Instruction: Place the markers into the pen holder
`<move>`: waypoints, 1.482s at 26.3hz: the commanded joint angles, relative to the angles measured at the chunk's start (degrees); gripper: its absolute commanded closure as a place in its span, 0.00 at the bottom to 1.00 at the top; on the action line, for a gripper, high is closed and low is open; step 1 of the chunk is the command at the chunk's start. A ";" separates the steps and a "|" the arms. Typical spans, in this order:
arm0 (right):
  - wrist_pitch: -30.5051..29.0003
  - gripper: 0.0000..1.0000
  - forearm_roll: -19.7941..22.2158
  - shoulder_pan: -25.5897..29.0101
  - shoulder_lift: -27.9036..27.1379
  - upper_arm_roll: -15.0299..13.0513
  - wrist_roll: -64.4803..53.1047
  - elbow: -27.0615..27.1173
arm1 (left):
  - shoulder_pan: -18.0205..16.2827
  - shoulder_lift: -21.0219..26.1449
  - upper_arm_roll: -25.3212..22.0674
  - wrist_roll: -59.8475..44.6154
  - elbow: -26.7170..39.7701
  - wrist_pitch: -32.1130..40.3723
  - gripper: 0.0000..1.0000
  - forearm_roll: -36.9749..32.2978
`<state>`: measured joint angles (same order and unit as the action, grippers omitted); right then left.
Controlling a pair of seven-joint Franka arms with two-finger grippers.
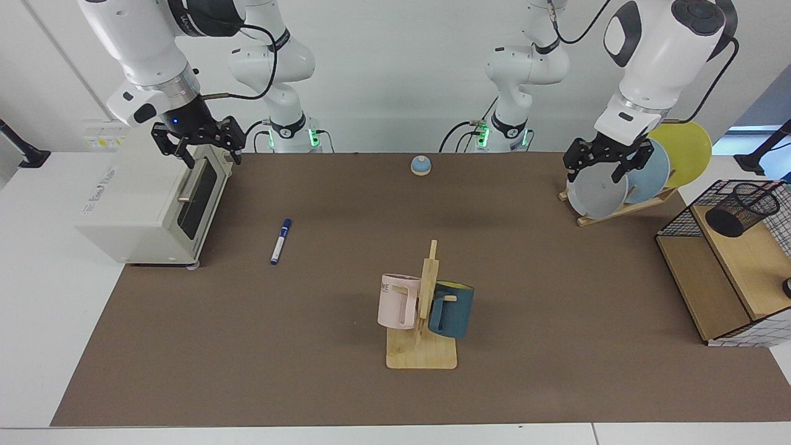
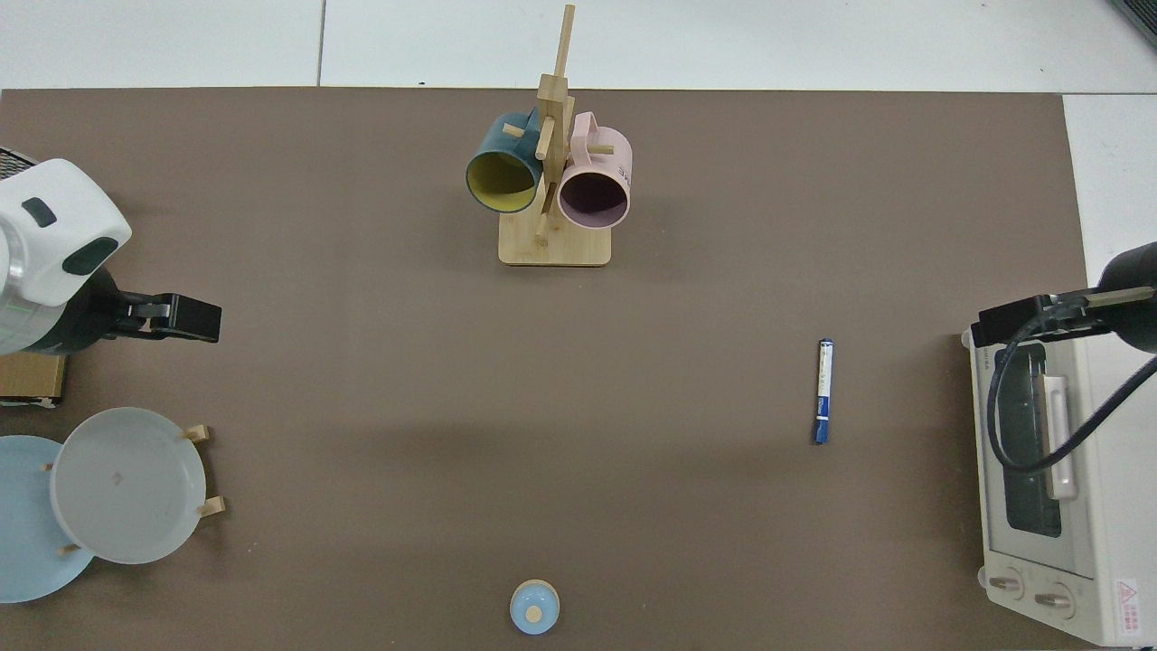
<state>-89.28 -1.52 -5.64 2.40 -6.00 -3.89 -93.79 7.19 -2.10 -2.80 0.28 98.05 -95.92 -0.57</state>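
The marker [image 1: 280,241] [image 2: 823,391], a white barrel with blue cap and blue end, lies flat on the brown mat beside the toaster oven. The pen holder [image 1: 741,208], a small black mesh cup, sits tilted on the wooden shelf of the wire rack at the far right of the facing view. It does not show in the top view. My right gripper [image 1: 212,162] [image 2: 981,327] hangs open and empty above the toaster oven's front, up and to the left of the marker. Over the plate rack hovers my left gripper [image 1: 596,175] [image 2: 212,321], also open and empty.
A white toaster oven [image 1: 148,204] [image 2: 1048,470] stands by the marker. A wooden mug tree [image 1: 423,352] [image 2: 553,249] with a pink and a teal mug is mid-table near the front. Plates in a wooden rack [image 1: 596,191] [image 2: 126,484], the wire-and-wood shelf [image 1: 710,284] and a small blue bell [image 1: 421,164] [image 2: 534,606] also stand here.
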 commanded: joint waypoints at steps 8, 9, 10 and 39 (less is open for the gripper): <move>-1.16 0.00 0.64 0.63 0.68 0.29 -0.33 -1.65 | 0.36 -1.41 0.07 -0.55 1.62 -0.14 0.00 0.48; -1.16 0.00 0.56 0.63 0.68 0.29 -0.33 -1.57 | 0.36 -1.41 0.16 -0.46 1.62 -0.23 0.00 0.48; -1.24 0.00 0.55 0.72 0.68 0.29 -0.33 -1.57 | 0.36 -1.41 0.08 -0.55 1.62 -0.14 0.00 0.48; -15.21 0.00 0.29 -1.04 0.68 0.73 4.59 -16.94 | 0.36 -1.32 0.08 0.07 1.35 0.03 0.00 0.39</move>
<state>-100.55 -1.51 -5.82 2.31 -5.70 -2.31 -105.81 7.19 -2.12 -2.43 0.29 98.05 -95.90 -0.57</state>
